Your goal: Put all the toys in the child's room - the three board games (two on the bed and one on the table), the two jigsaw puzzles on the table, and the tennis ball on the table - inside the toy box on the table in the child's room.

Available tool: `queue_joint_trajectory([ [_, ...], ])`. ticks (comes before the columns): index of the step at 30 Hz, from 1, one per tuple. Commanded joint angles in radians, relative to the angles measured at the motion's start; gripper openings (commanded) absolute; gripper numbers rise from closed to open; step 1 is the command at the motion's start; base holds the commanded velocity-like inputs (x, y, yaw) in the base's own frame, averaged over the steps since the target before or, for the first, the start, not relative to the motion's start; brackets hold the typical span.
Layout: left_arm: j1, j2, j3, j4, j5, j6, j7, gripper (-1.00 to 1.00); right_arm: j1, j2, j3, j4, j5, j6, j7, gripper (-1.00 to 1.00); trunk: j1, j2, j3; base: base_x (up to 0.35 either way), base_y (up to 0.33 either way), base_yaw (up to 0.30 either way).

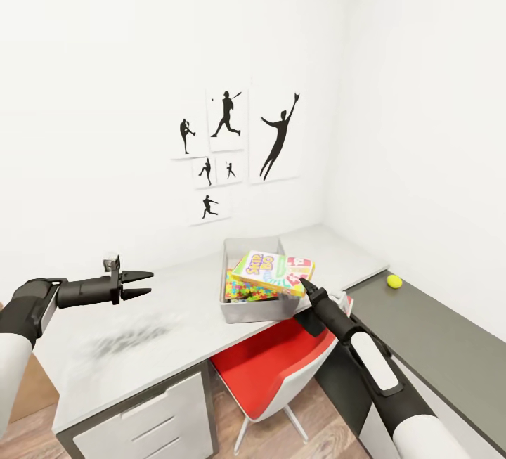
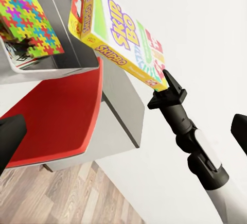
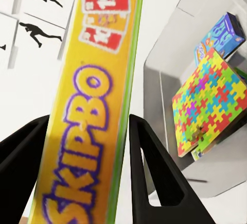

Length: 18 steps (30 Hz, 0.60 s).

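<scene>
The grey toy box stands on the pale table under the wall pictures. My right gripper is shut on a yellow Skip-Bo board game, which it holds tilted over the box's right side. In the right wrist view the game's yellow edge runs between both fingers. Inside the box lie a multicolour jigsaw puzzle and a blue board game. The tennis ball rests on the dark grey surface to the right. My left gripper hovers open left of the box.
A red chair is tucked under the table just below the toy box. White drawers sit under the table's left part. White walls close the corner behind and to the right. Wood floor shows below.
</scene>
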Motion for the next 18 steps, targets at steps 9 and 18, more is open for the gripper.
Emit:
queue_joint_trajectory([
  [9, 0.000, -0.002, 0.004, -0.001, -0.011, 0.010, -0.008, 1.00, -0.001, -0.001, 0.003, 0.000, -0.009, 0.003, 0.001, -1.00, 0.000, -0.001, -0.001, 0.000, 0.049, 0.000],
  [18, -0.001, -0.001, 0.004, -0.001, -0.011, 0.010, -0.008, 1.00, -0.001, -0.001, 0.003, 0.000, -0.009, 0.003, 0.001, -1.00, 0.000, -0.001, -0.001, 0.000, 0.076, 0.000],
])
